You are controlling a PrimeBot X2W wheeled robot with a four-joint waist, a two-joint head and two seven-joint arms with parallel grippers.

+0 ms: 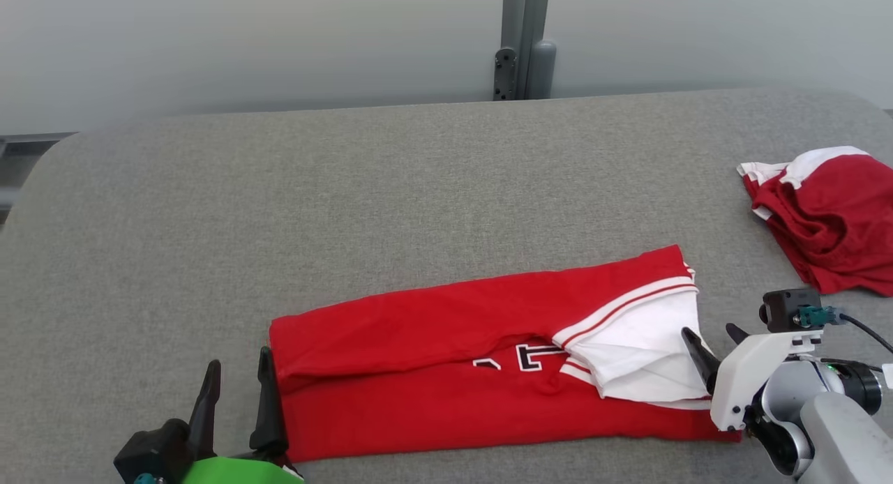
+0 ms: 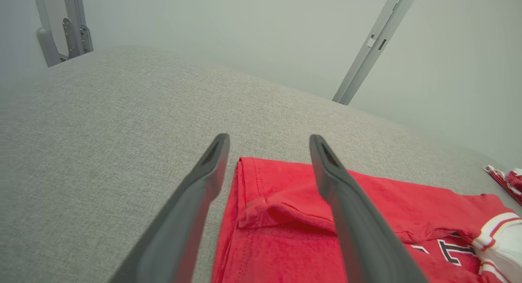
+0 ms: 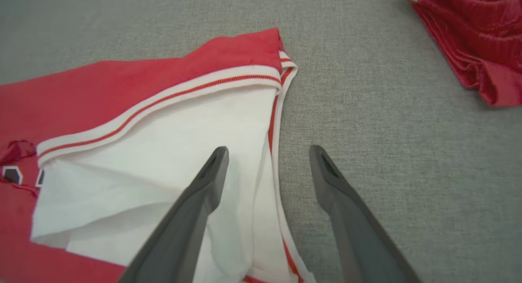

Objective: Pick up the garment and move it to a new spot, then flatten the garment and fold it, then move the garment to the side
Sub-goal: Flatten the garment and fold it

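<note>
The garment is a red shirt with white sleeves and striped trim, folded into a long band across the near part of the grey table. My left gripper stands open at the band's left end; in the left wrist view its fingers straddle the red folded edge. My right gripper is open at the right end, and in the right wrist view one finger is over the white sleeve while the other is over bare table. Neither gripper holds cloth.
A second red and white garment lies crumpled at the table's right edge, also seen as a red heap. The grey padded table stretches far behind the shirt. A grey metal post stands behind the table.
</note>
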